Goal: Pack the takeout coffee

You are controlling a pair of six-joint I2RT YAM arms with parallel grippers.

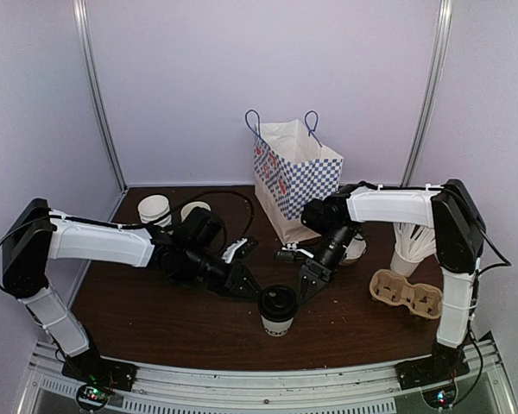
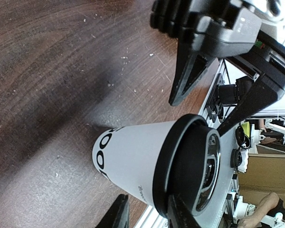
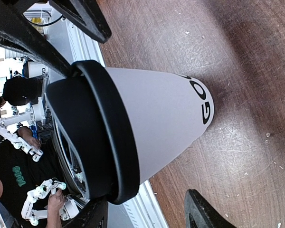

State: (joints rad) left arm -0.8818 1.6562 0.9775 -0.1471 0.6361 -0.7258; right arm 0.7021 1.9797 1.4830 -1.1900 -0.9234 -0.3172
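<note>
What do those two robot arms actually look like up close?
The left arm and right arm have smooth white shells between chunky black joints. A thin black cable loops loose behind the left one. The left end effector and right end effector are black, each with two tapering, pointed fingers. No markings are readable.

Bold black "GO" near base of cup (image 3: 156,118), rest of wording cut off; small grey print under lid (image 2: 164,166) unreadable.

Takeout coffee (image 2: 133,161) lettering partly out of sight, left claw (image 2: 147,202) cut by bottom edge, bag (image 1: 300,179) interior hidden
</note>
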